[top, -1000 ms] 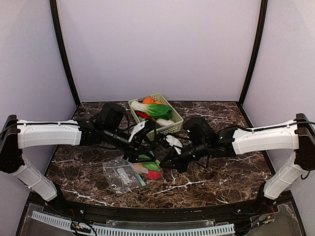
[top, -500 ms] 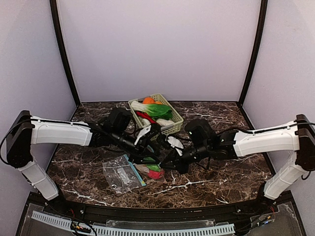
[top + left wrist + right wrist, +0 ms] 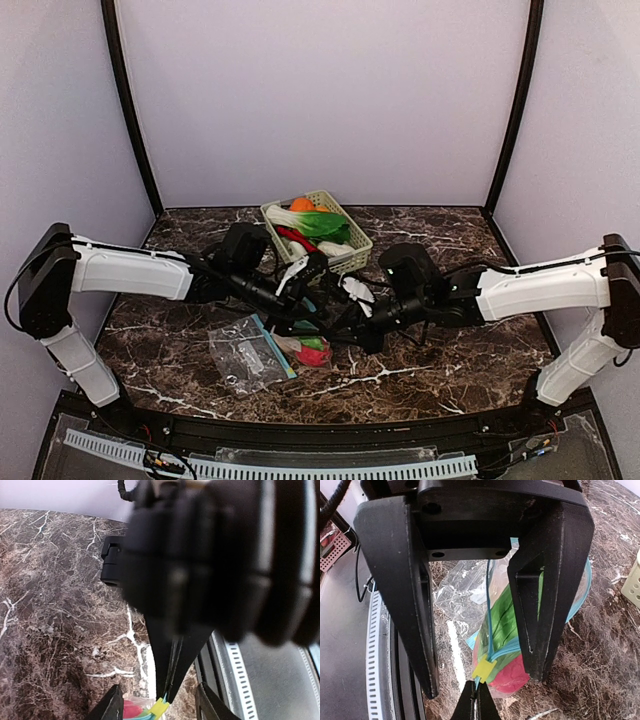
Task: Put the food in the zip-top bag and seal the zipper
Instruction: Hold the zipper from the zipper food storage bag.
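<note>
The clear zip-top bag (image 3: pixel 245 355) lies on the marble table, with a green leafy toy (image 3: pixel 505 622) and a red toy (image 3: pixel 512 672) inside by its mouth. Its blue zipper tracks (image 3: pixel 488 615) part above the yellow slider (image 3: pixel 484 670). My right gripper (image 3: pixel 476 705) is shut on the zipper end just beside the slider; it also shows in the top view (image 3: pixel 347 330). My left gripper (image 3: pixel 308 312) is open, its fingers (image 3: pixel 415 605) standing either side of the bag mouth, and the slider (image 3: pixel 160 709) sits between its fingertips.
The pale green basket (image 3: pixel 350 240) stands behind the grippers, holding an orange (image 3: pixel 302 204), leafy greens (image 3: pixel 322 222), a red chilli (image 3: pixel 290 237) and a white radish (image 3: pixel 330 248). The table's black front rail (image 3: pixel 320 430) is close to the bag.
My left arm has reached further right, bringing its open gripper in over the bag mouth close to the right gripper. The right gripper has kept its hold and barely moved.
</note>
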Action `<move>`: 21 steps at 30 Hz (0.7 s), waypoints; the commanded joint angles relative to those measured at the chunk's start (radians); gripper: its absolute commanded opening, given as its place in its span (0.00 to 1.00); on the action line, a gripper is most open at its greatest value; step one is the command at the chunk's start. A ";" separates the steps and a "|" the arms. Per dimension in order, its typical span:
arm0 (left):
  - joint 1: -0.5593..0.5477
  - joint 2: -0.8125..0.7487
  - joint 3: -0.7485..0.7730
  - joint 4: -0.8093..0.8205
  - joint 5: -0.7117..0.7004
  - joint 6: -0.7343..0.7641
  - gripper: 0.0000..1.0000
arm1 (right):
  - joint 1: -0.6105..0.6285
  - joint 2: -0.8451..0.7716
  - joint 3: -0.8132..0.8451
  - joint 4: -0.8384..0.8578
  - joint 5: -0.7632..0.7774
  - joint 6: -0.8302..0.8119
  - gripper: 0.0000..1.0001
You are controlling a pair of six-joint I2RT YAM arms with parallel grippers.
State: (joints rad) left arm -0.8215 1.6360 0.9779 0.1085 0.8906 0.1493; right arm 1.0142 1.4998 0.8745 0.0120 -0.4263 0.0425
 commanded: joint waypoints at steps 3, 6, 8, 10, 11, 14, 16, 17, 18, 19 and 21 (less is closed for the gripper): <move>0.023 0.016 -0.029 0.112 0.100 -0.125 0.51 | -0.007 -0.031 -0.021 0.066 -0.007 0.009 0.00; 0.027 0.024 -0.020 0.068 0.103 -0.088 0.51 | -0.006 -0.037 -0.023 0.066 -0.006 0.007 0.00; 0.029 0.030 -0.004 0.020 0.102 -0.056 0.51 | -0.006 -0.040 -0.023 0.065 -0.005 0.006 0.00; 0.029 0.032 0.014 -0.038 0.095 -0.017 0.50 | -0.008 -0.040 -0.023 0.065 -0.005 0.005 0.00; 0.029 0.032 0.027 -0.076 0.083 -0.003 0.49 | -0.008 -0.038 -0.023 0.065 -0.006 0.004 0.00; 0.029 0.028 0.048 -0.154 0.058 0.058 0.48 | -0.008 -0.034 -0.020 0.064 -0.007 0.003 0.00; 0.028 0.024 0.054 -0.184 0.047 0.074 0.46 | -0.010 -0.031 -0.019 0.065 -0.009 0.001 0.00; 0.029 0.022 0.054 -0.191 0.042 0.078 0.45 | -0.011 -0.030 -0.019 0.064 -0.010 0.002 0.00; 0.029 0.020 0.054 -0.195 0.039 0.081 0.44 | -0.010 -0.029 -0.017 0.065 -0.009 0.002 0.00; 0.029 0.021 0.053 -0.195 0.033 0.081 0.43 | -0.009 -0.030 -0.017 0.065 -0.011 0.002 0.00; 0.029 0.025 0.054 -0.197 0.029 0.080 0.40 | -0.010 -0.029 -0.016 0.064 -0.011 0.001 0.00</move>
State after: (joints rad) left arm -0.7948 1.6634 1.0168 -0.0067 0.9340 0.1905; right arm 1.0134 1.4937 0.8631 0.0299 -0.4278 0.0456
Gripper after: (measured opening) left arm 0.420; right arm 0.005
